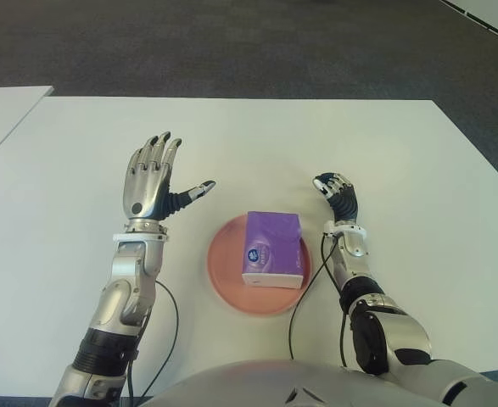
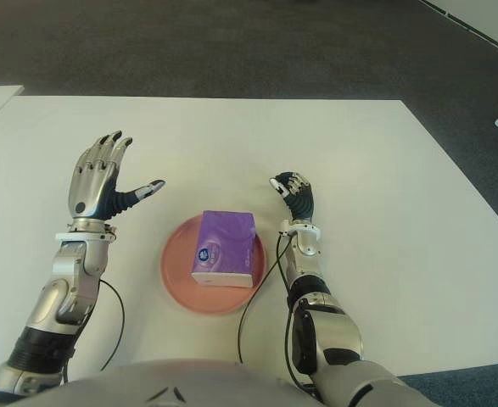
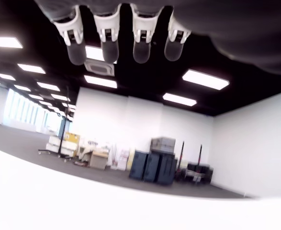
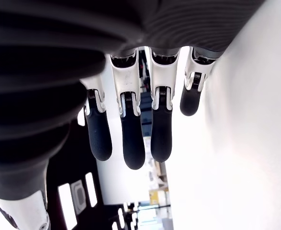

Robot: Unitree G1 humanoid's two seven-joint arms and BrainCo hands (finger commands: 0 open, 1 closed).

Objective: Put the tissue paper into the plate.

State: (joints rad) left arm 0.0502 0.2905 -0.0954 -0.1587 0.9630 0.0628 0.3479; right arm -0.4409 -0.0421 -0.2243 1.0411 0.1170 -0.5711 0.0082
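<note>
while tissue box (image 1: 273,248) fills plate (image 1: 223,275), hands flank.

You will see two silver metallic forearms with black elbow sections and white wrist collars. The left hand (image 1: 151,180) and right hand (image 1: 338,193) have silver segmented fingers, black pads and palms. Black cables (image 1: 304,292) trail from each wrist.

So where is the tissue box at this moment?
In the eye views the purple tissue box lies on the pink plate near the table's front edge, between the open left hand and right hand; neither touches it.
</note>
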